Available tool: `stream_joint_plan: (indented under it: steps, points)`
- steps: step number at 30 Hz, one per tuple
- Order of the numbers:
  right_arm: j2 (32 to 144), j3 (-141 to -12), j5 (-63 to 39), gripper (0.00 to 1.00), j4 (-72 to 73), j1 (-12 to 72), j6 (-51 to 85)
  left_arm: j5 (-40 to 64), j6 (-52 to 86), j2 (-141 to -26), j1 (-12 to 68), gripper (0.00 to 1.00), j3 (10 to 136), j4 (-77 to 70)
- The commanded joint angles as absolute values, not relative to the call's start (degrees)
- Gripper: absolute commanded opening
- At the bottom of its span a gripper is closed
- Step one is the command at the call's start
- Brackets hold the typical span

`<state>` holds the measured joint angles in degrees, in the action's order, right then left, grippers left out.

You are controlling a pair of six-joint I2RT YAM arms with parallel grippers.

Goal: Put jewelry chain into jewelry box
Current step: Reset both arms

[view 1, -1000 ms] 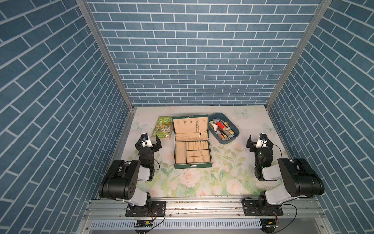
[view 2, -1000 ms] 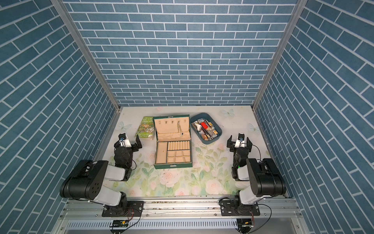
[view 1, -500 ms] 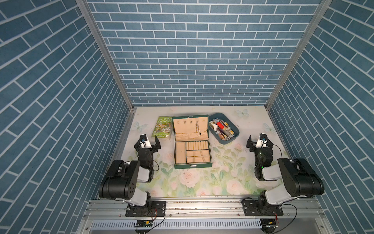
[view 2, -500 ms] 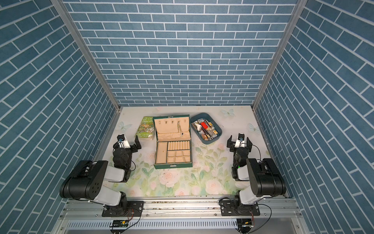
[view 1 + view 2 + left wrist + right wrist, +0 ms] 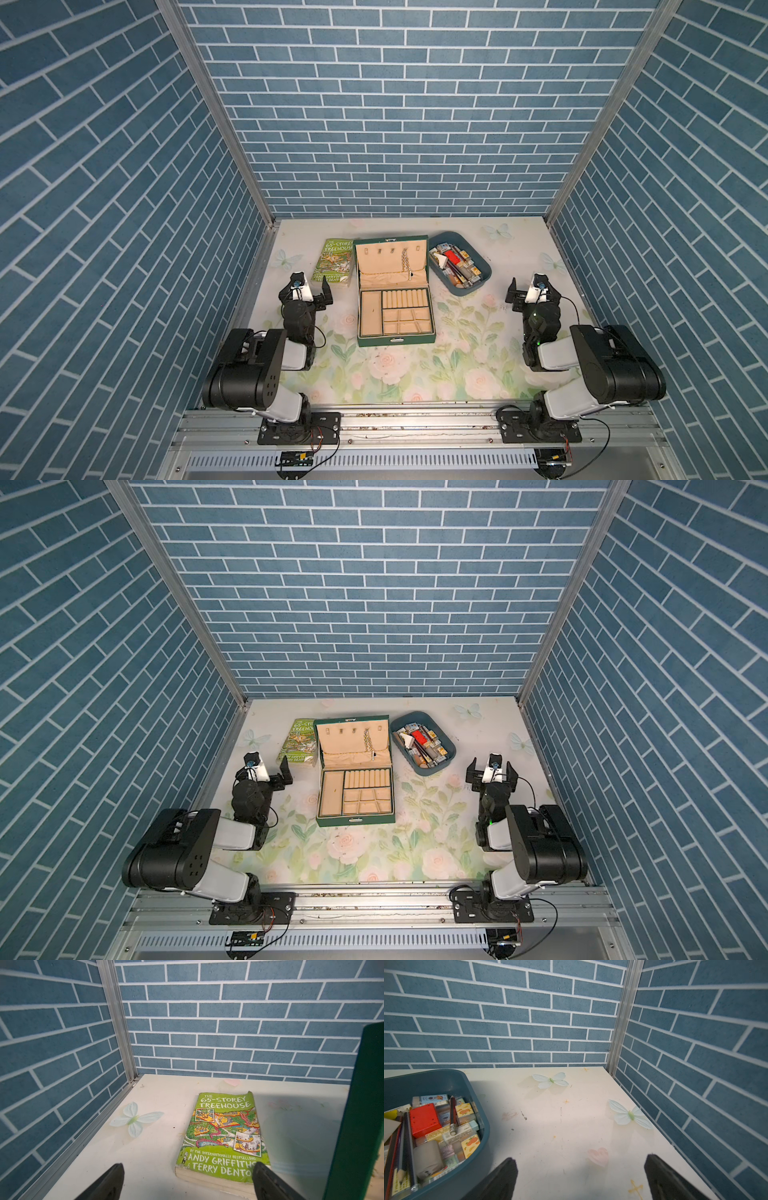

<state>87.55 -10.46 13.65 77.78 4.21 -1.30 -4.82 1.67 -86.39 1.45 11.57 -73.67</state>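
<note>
The pale, flower-printed tabletop (image 5: 469, 345) is carrying three things toward its back half. The dark green jewelry box (image 5: 395, 340) is sitting open in the middle. A green book (image 5: 334, 266) is lying flat just beside it on the left, and a blue-grey tray (image 5: 460, 291) of small items is resting near it on the right.

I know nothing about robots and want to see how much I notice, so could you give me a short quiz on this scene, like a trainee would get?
1. True or false: the jaws on the right arm hold the jewelry chain.
2. What lies beside the jewelry box on the left arm's side? A. a green book B. a tray C. a cup
3. Fill in: the chain hangs inside the box's open ____.
Key: 1 false, both arms' jaws stand open and empty. 2 A. 3 lid.
</note>
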Motion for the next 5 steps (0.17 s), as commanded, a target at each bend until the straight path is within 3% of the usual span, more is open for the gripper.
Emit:
stream_joint_plan:
  steps: [1,5]
  points:
    - [87.6,-10.6,13.4,1.00,77.3,4.1,0.3,-3.2,0.9,-86.8,1.3,0.99,12.4,-72.9]
    - [87.6,-10.6,13.4,1.00,77.3,4.1,0.3,-2.8,1.0,-86.8,1.1,1.00,12.4,-72.8]
